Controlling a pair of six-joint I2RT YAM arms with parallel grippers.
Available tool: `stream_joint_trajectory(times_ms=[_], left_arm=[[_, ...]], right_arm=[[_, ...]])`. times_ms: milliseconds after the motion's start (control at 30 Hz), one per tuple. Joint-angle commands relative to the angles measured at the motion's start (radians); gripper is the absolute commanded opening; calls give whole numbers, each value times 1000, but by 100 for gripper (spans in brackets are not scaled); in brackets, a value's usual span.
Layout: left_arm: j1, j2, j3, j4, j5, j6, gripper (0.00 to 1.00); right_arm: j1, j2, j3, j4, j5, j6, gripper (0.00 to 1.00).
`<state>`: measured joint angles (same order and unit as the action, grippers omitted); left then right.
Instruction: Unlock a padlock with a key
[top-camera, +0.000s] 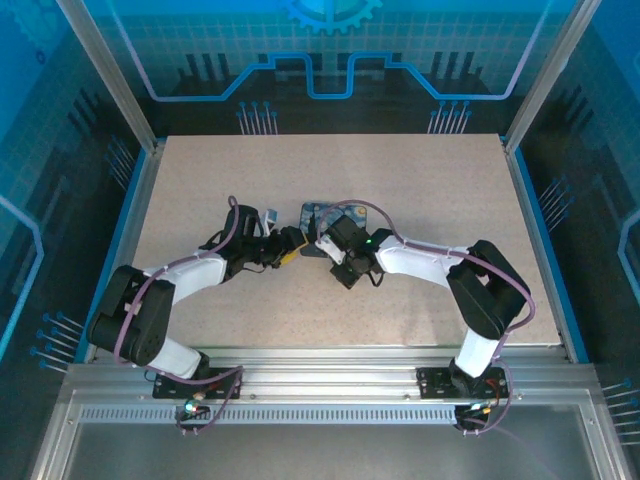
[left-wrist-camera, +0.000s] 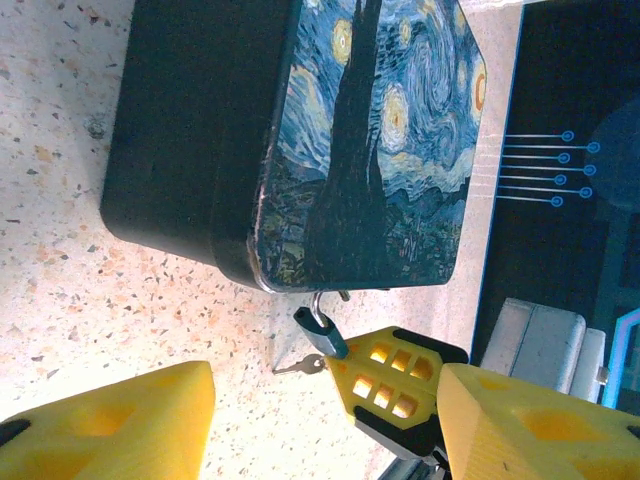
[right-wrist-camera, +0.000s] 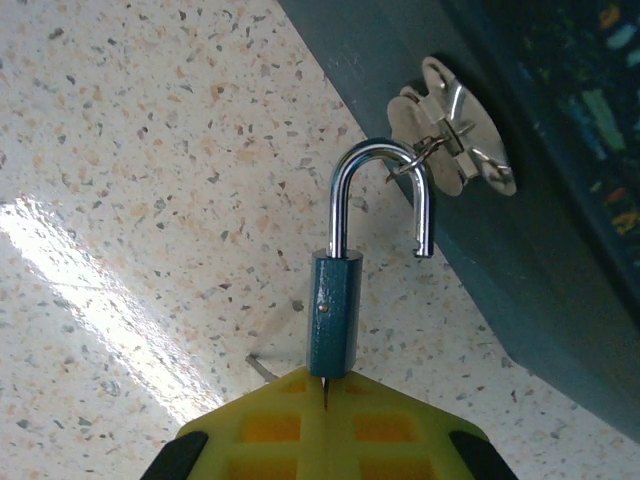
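Padlock (right-wrist-camera: 330, 315): teal body just beyond tips of closed right gripper (right-wrist-camera: 325, 410), shackle open, hooked through hasp (right-wrist-camera: 455, 140) of tin (left-wrist-camera: 370, 150). Key (left-wrist-camera: 298, 366): juts sideways from padlock's lower end, just ahead of left gripper (top-camera: 288, 246), whose fingers (left-wrist-camera: 110, 420) are parted and empty.

Shiny metal padlock (right-wrist-camera: 335, 310), smooth speckled table (right-wrist-camera: 120, 100)

Worktop (top-camera: 300, 180) is a speckled beige slab, glossy with a streak of glare, with blue strips (top-camera: 127, 215) down its left and right edges. Night-sky tin (left-wrist-camera: 370, 150) sits flat on it, lid up, about mid-width and slightly toward the far edge. Small key (left-wrist-camera: 298, 366) shows just off the tin's side; can't tell if it rests on the surface.
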<state>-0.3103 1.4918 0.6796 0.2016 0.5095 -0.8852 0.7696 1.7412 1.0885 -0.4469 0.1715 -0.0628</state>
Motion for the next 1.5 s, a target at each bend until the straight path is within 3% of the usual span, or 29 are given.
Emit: stream_joint_trajectory(times_ms=[0,500,900,1133,1467], left_arm=[[7,-28,19,-40,-9,35,62],[7,-38,0,-68,-11,37,62],[7,-61,-21,-80,-31,28,63],[7,-126,-54,-120,-57,37,64],[8,-235,-72,-207,-70,64,69]], right_arm=[[12,9,25,-15,28,-128,0],[17,78,27,51,95,-425,0],[22,84,49,130,65,-535,0],[40,36,42,118,30,-520,0],[64,-165,-49,143,24,-407,0]])
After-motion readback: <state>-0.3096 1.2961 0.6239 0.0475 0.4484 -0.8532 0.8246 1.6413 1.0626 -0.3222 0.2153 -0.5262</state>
